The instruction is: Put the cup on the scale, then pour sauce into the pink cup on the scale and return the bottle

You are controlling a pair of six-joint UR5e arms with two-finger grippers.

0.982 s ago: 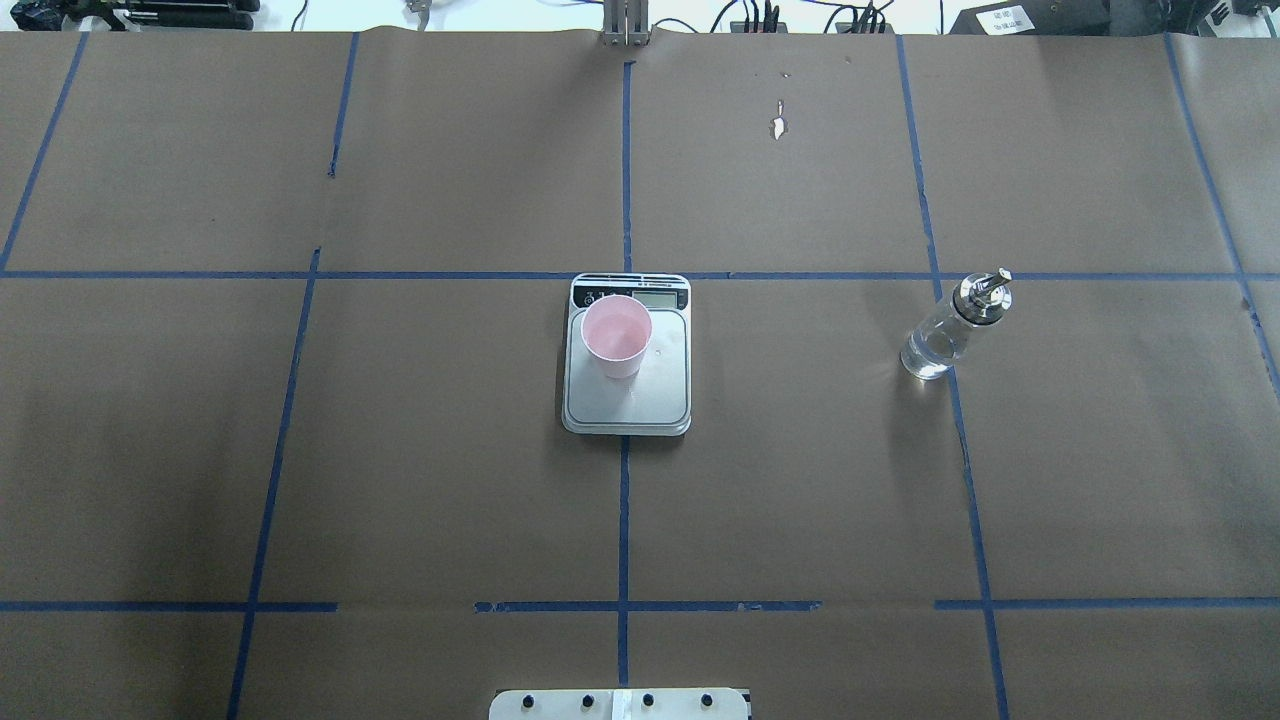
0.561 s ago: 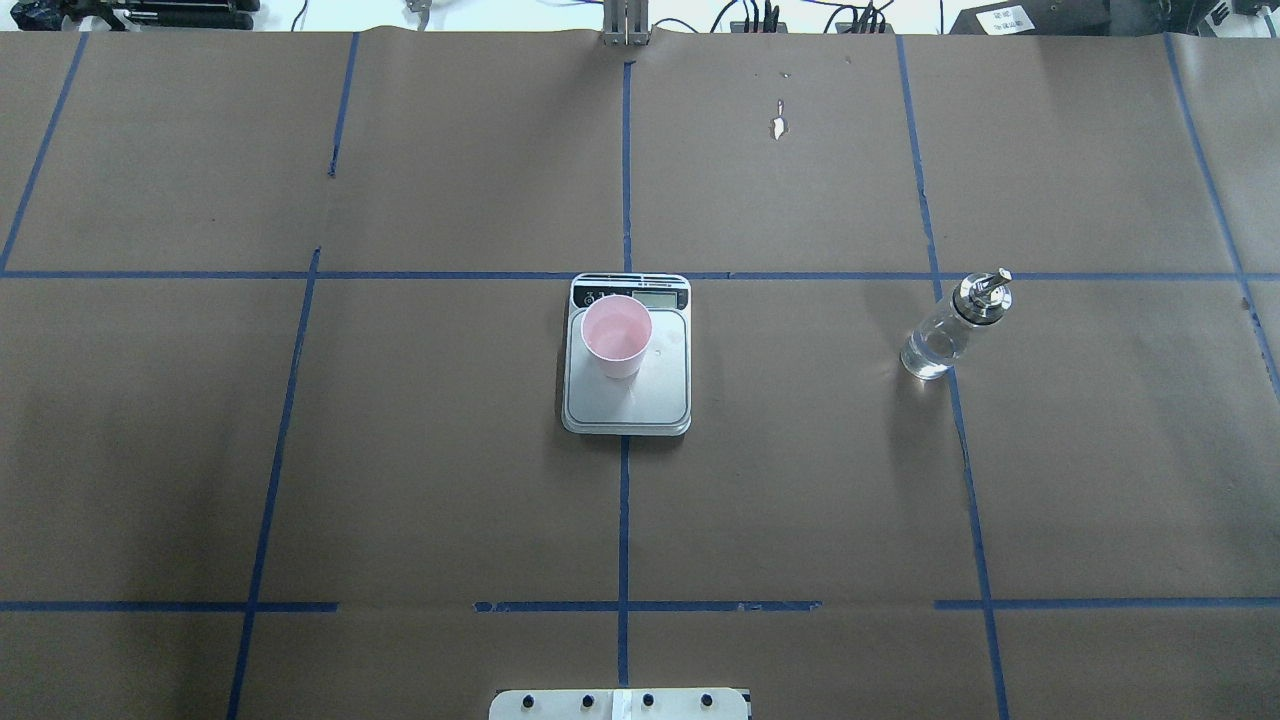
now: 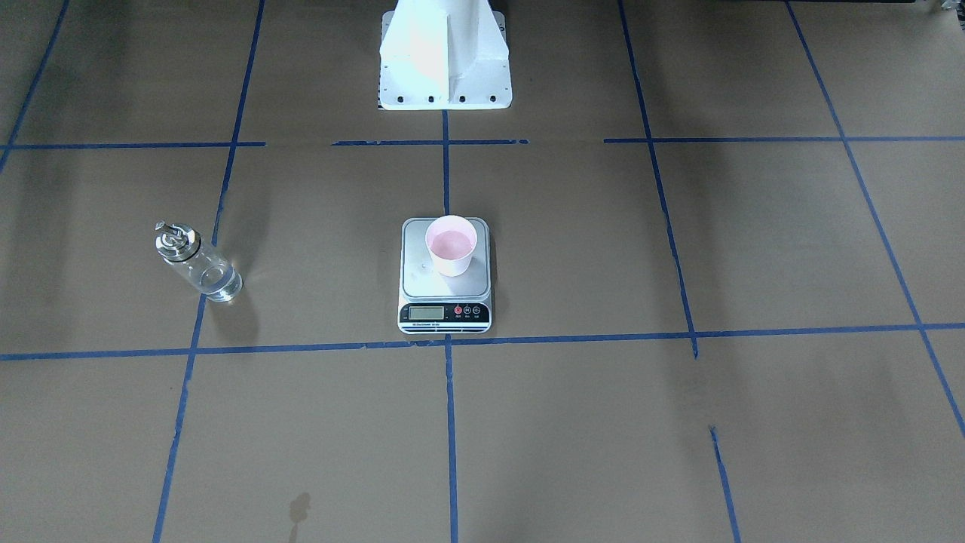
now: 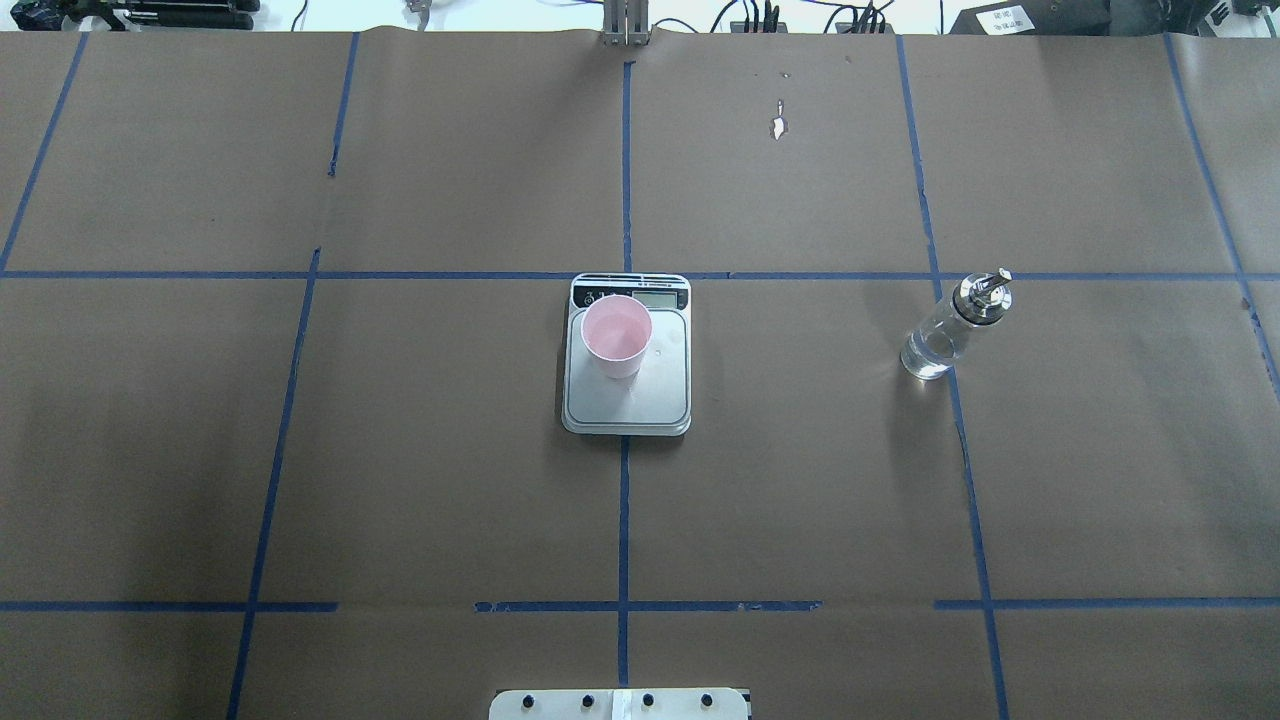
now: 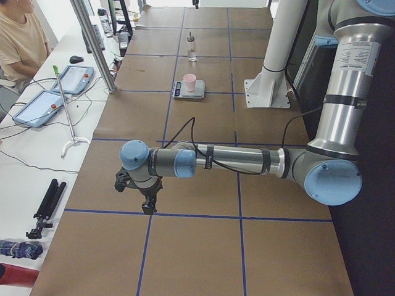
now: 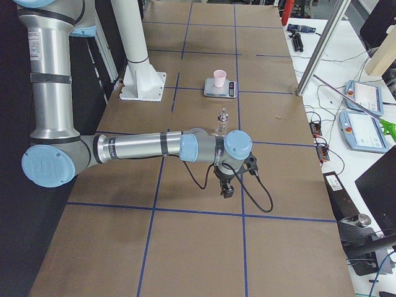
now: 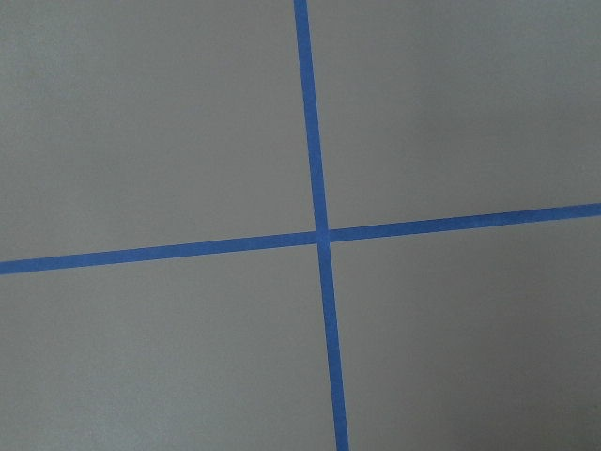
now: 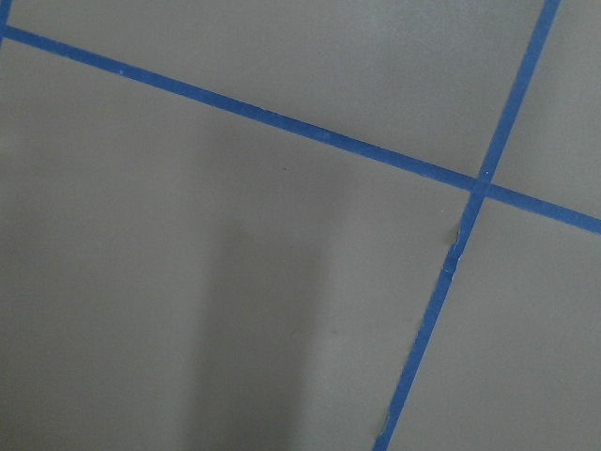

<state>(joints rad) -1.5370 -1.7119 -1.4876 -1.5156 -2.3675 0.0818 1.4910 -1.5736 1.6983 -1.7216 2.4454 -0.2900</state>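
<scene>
- Wide counter (image 4: 400,450) covered in brown paper and marked into large squares by blue tape lines (image 4: 623,500), with a white robot pedestal (image 3: 443,60) at the robot-side edge.
- At the middle of the counter, a flat rectangular silver scale (image 4: 627,405) with a steel platform. Black strip with small display and round buttons at the end away from the robot.
- Upright on that platform, a small pale pink tapered cup (image 4: 617,335) with no handle, narrower than the platform and free of either gripper.
- On the robot's right, well apart from the scale, a small clear glass bottle (image 4: 938,338) with a shiny metal pourer cap. Upright on the counter, base on a blue tape line, ungripped.
- Inside the bottle, clear colourless sauce (image 4: 925,358), visible in the lower part of the glass.
- Black left gripper (image 5: 143,198) on the near arm of the left side view, pointing down above the counter's left end, well apart from the scale. Impossible to tell whether spread wide or closed.
- Black right gripper (image 6: 228,189) on the near arm of the right side view, pointing down above the counter, nearer the right end than the bottle. Opening likewise impossible to tell.
- In both wrist views, only brown paper and crossing blue tape.
- On the operators' side, handheld control pendants (image 5: 37,108) and a seated person in a tan shirt (image 5: 18,37).
</scene>
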